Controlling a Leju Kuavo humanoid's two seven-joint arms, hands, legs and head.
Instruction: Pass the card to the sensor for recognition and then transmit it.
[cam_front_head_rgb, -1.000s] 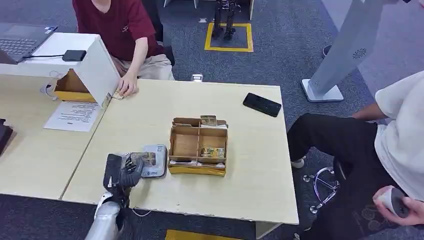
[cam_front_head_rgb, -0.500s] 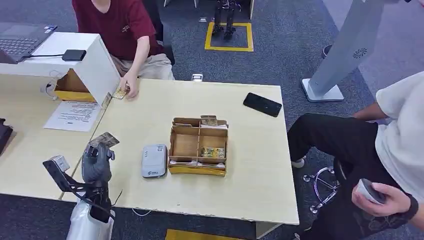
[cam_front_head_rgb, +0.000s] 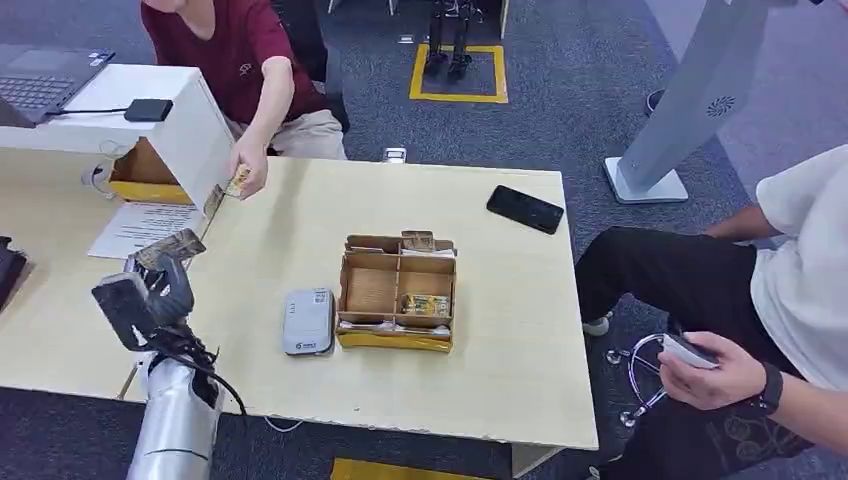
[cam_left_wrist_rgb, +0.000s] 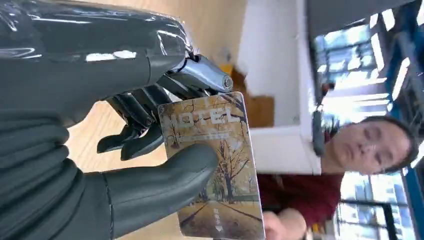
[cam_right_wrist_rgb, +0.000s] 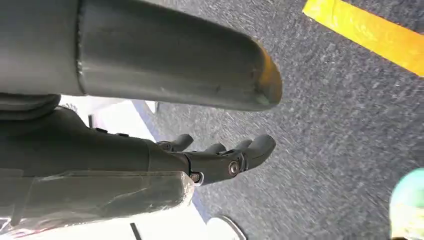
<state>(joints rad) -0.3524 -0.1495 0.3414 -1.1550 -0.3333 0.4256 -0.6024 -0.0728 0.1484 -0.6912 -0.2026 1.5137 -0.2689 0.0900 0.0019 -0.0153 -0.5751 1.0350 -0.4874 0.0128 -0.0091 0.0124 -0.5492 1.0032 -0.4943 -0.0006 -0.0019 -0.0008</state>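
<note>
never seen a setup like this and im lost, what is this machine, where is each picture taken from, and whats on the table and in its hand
This is a humanoid robot with two silver arms, each ending in a many-fingered hand. The wide picture comes from a camera high on its body, looking down at a pale table. The other two come from cameras at its wrists, so they look turned.

The left hand is raised over the table's near left side and holds a hotel card between thumb and fingers. The right hand hangs beside the body over grey carpet, holding nothing, its fingers apart.

On the table lie a small grey card sensor, a cardboard box with compartments holding more cards, and a black phone. A person in a red shirt sits across the table holding another card; a second person sits to the right.
</note>
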